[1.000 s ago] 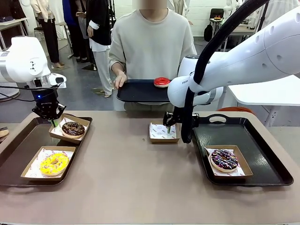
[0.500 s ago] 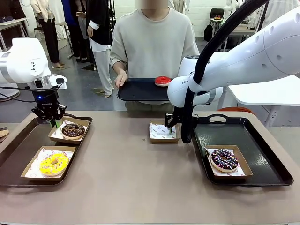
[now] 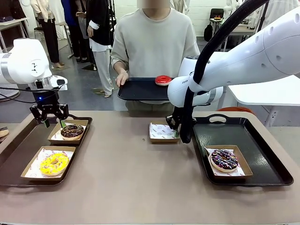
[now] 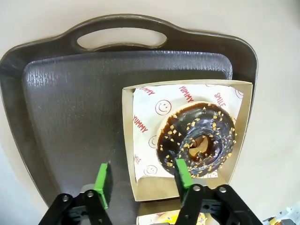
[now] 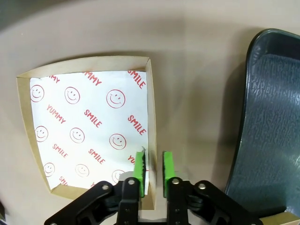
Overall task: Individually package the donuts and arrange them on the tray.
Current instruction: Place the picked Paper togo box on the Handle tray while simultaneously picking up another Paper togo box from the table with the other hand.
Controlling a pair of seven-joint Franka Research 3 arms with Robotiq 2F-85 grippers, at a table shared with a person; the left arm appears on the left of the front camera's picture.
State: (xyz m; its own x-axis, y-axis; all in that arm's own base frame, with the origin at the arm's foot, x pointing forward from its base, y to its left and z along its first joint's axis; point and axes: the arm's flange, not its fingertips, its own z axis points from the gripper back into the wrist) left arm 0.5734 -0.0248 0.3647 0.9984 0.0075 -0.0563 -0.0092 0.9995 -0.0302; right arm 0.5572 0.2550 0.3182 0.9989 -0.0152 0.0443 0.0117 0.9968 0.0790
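Hanging over the far end of the left tray (image 3: 18,154), the left claw (image 3: 54,123) is pointed straight down with its jaws spread wide and nothing gripped. In the left wrist view the left claw (image 4: 140,180) is seen straddling one wall of the cardboard box (image 4: 131,154), one green pad (image 4: 102,180) over bare tray and the other over the edge of the chocolate donut (image 4: 197,138) sitting in that box. Whether that pad actually touches the icing can't be told. The yellow donut (image 3: 54,163) is parked in its own box nearer on the same tray.

The right arm is bent down steeply from the right, its claw (image 3: 174,133) lowered at the right edge of the empty paper-lined box (image 3: 161,132) on the surface mid-table. From the right wrist view the right claw (image 5: 152,168) is pinched narrow around that box's side wall (image 5: 151,117), one pad inside, one outside, so the wall is gripped or very nearly.

The sprinkled dark donut (image 3: 224,159) is boxed on the right tray (image 3: 262,150). The red donut (image 3: 163,80) is carried on a third tray (image 3: 136,90) held by the person (image 3: 154,42) across the surface, one hand (image 3: 122,78) on its rim.
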